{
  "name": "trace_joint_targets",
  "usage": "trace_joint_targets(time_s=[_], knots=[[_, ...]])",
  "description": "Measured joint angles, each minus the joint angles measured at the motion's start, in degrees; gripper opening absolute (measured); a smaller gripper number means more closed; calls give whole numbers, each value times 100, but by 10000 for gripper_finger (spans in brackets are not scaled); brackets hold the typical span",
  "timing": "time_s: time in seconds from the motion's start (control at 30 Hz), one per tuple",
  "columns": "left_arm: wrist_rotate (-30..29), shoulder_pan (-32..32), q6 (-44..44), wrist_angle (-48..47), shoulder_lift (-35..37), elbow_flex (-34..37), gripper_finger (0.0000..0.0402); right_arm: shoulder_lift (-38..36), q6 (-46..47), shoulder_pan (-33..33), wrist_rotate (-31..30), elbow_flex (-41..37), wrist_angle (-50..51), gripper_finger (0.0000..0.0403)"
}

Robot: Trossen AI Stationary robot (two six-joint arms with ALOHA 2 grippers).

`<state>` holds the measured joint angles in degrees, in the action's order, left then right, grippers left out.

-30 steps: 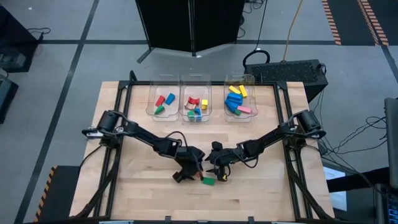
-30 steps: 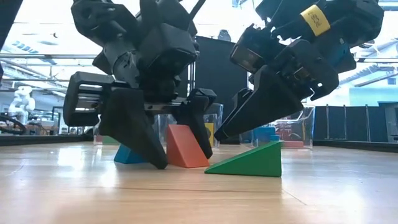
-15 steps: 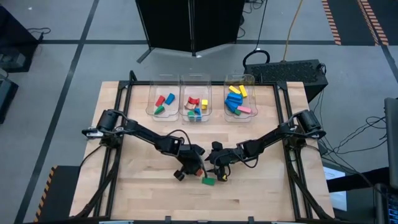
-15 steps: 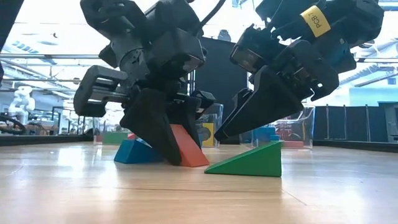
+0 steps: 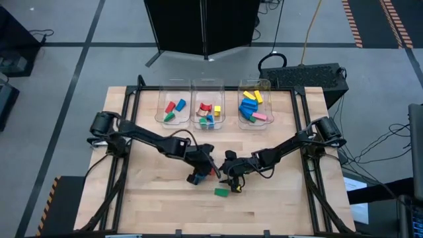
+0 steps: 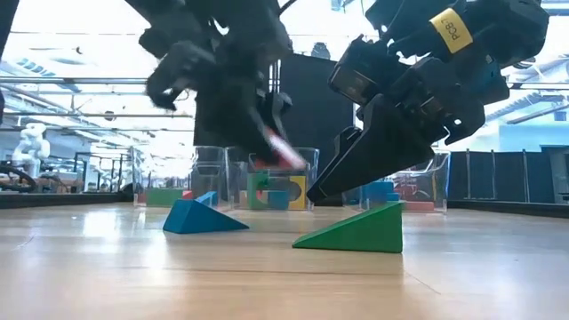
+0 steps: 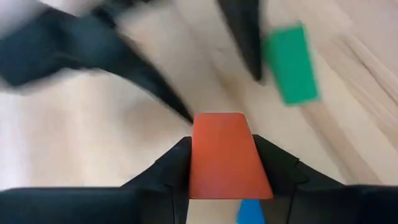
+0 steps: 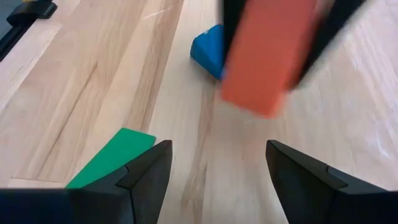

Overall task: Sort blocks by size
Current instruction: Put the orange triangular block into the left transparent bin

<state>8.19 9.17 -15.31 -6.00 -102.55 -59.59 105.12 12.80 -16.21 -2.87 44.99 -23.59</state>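
A red wedge block (image 6: pixel 283 153) hangs above the table with my left gripper (image 5: pixel 207 170) shut on it. Below it, a blue wedge block (image 6: pixel 203 217) and a green wedge block (image 6: pixel 356 231) rest flat on the wooden table. My right gripper (image 8: pixel 217 174) stands open just above the table, next to the green block (image 8: pixel 112 158) and touching nothing. In the right wrist view the red block (image 8: pixel 270 56) hangs ahead of it, with the blue block (image 8: pixel 208 50) behind. My left gripper pinches the red wedge by two opposite sides (image 7: pixel 198 163) between its two fingers (image 7: pixel 177 168). The fingers slant down from above. The wedge is lifted clear of the table and sits tilted in the hold.
Three clear bins stand in a row at the table's far side, left (image 5: pixel 174 106), middle (image 5: pixel 207 109) and right (image 5: pixel 254 106), each holding several coloured blocks. Bare wood lies toward the near edge and on both sides of the arms.
My left gripper has shut on the red wedge, which stood on the table between its open fingers, and has lifted it clear, going up and slightly toward the far edge. The blue and green wedges have stayed in place.
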Motion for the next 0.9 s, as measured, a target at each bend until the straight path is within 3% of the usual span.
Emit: trace_joint_targets(time_s=[0.63,0.9], knots=[[-2364,-763,756,-2182,2403,-2,136,0,0,1,-4,2,24,249],[-3084,-1424,921,-2710,2943,-2,137,0,0,0,-4,2,28,249]])
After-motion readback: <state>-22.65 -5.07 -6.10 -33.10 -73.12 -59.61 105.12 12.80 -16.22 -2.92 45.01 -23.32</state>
